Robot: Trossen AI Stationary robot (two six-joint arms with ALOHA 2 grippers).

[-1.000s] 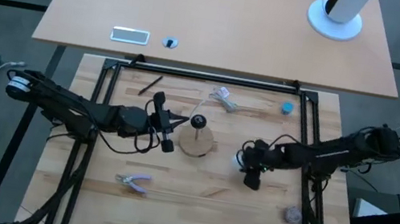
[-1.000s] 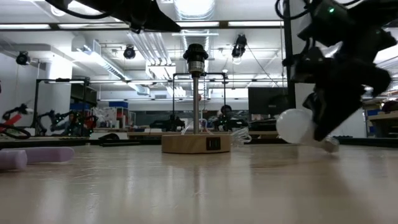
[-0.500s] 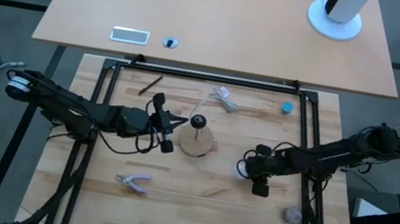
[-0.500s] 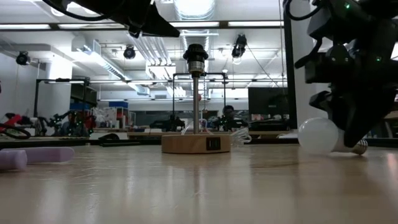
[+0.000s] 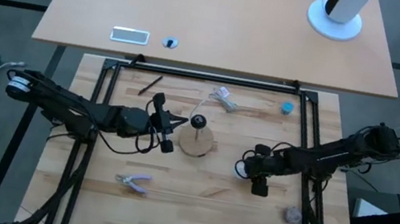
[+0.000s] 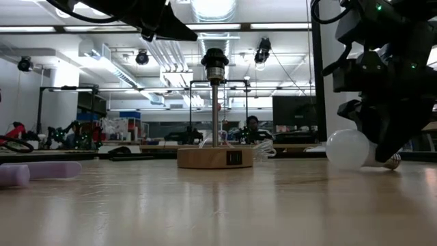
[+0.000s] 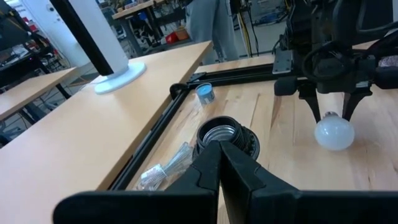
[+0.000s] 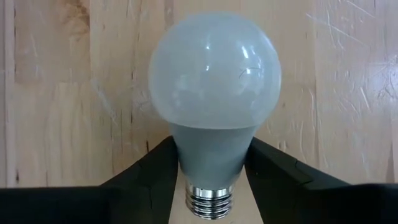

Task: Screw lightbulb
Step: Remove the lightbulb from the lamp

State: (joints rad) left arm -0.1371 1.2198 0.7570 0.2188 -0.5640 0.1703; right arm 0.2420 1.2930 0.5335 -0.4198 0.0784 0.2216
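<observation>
The lightbulb [image 8: 214,93] is white and frosted, with a grey neck and a silvery screw base [image 8: 214,202]. It lies on its side on the table right of the lamp [image 5: 240,168], its globe toward the lamp [image 6: 348,149]. My right gripper [image 5: 253,172] is shut on it. The lamp has a round wooden disc [image 5: 196,144] and an upright stem with a black empty socket [image 7: 219,132]. My left gripper [image 5: 180,125] is shut and empty. It hovers just left of the socket at its height, apart from it [image 6: 194,35]. My right gripper pinches the bulb's grey neck [image 8: 214,149], between globe and screw base, with one finger [image 8: 158,168] on each side. The fingers come from the table's right, slanting down, along the bulb's length. The bulb lies on the table on its globe [image 6: 345,160], screw base toward the gripper.
Purple-handled pliers [image 5: 133,182] lie near the front left. A greyish-purple ball [image 5: 293,215] sits at the front right. A coiled clear cord [image 5: 224,97], a blue cap [image 5: 288,108] and a dark pen [image 5: 150,85] lie at the back. Black frame rails [image 5: 214,78] border the board.
My right gripper has gone down and a little toward the table's near edge with the bulb. The bulb, held tilted above the table a second ago, now lies on the table on its side. My left gripper has kept still.
</observation>
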